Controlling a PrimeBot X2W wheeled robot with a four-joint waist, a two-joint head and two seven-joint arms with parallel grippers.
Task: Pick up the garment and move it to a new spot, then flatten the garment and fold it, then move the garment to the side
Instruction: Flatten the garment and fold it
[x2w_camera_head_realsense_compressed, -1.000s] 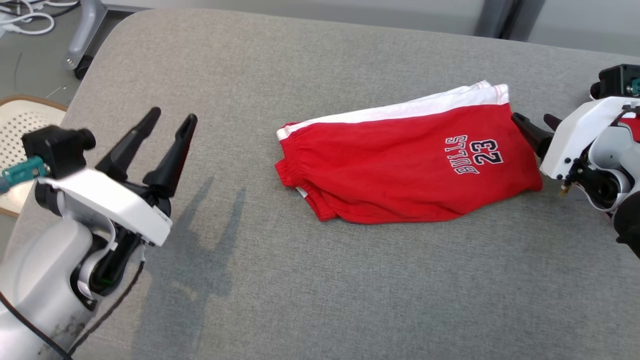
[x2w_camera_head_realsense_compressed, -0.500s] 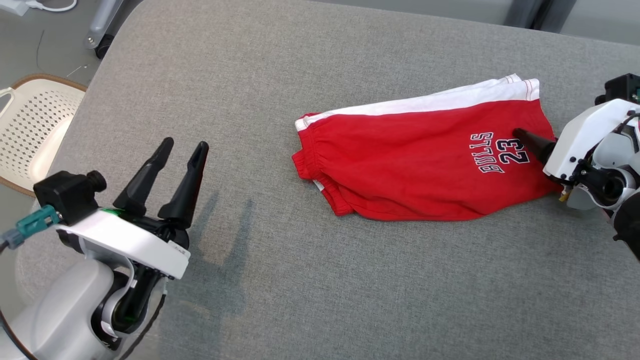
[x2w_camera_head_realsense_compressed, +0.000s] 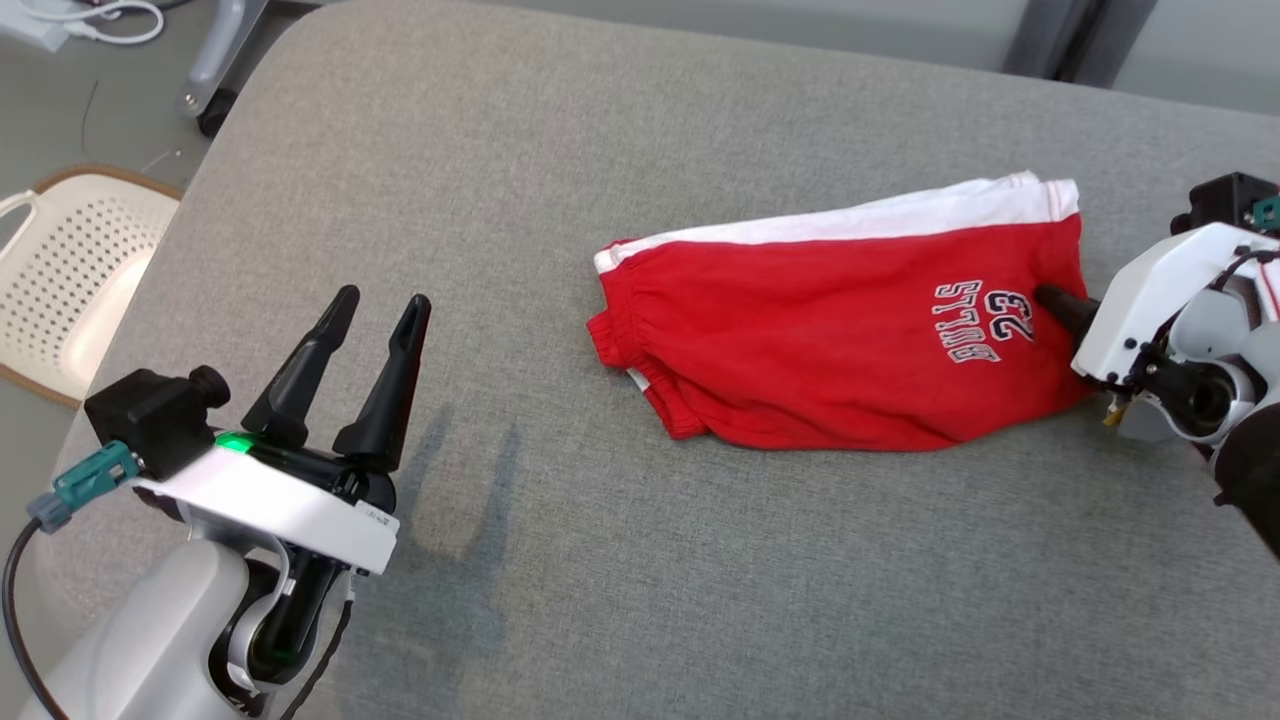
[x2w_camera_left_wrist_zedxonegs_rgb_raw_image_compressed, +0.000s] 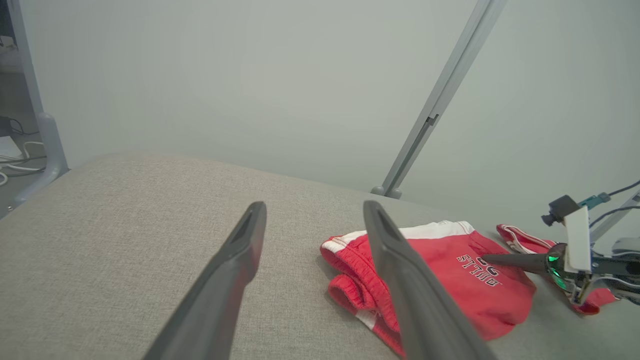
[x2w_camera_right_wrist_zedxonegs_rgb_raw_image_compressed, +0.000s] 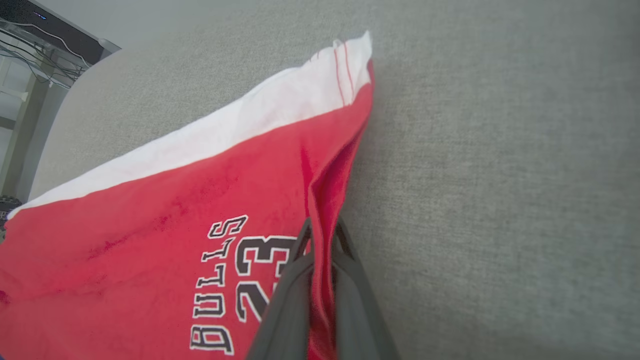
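The garment (x2w_camera_head_realsense_compressed: 830, 360), a pair of red shorts with a white band and the print "BULLS 23", lies folded on the right half of the grey padded table (x2w_camera_head_realsense_compressed: 620, 600), well in from its near edge. Its elastic waistband points toward the table's left edge. The hem end lies toward the right edge, and the white band runs along the side facing the far edge.

The right claw (x2w_camera_head_realsense_compressed: 1055, 302) reaches in from the table's right edge and is clenched, grasping the garment at its hem end, just beside the printed number. In the right wrist view its 2 fingers (x2w_camera_right_wrist_zedxonegs_rgb_raw_image_compressed: 292, 295) stand nearly together with a raised ridge of the red cloth (x2w_camera_right_wrist_zedxonegs_rgb_raw_image_compressed: 175, 200) pinched between them, while the rest of the shorts rests flat on the table.

The left claw (x2w_camera_head_realsense_compressed: 383, 302) hangs over the table's left half near the near-left corner, released, its 2 fingers spread and grasping nothing, well apart from the shorts. A green light (x2w_camera_head_realsense_compressed: 232, 442) glows on its body. Its wrist view looks between the spread fingers (x2w_camera_left_wrist_zedxonegs_rgb_raw_image_compressed: 315, 207) across the table to the shorts (x2w_camera_left_wrist_zedxonegs_rgb_raw_image_compressed: 465, 290) and the right claw (x2w_camera_left_wrist_zedxonegs_rgb_raw_image_compressed: 485, 259), with another red and white piece of cloth (x2w_camera_left_wrist_zedxonegs_rgb_raw_image_compressed: 520, 239) just beyond them.

Off the table's left edge, a white perforated basket (x2w_camera_head_realsense_compressed: 70, 270) stands on the floor.
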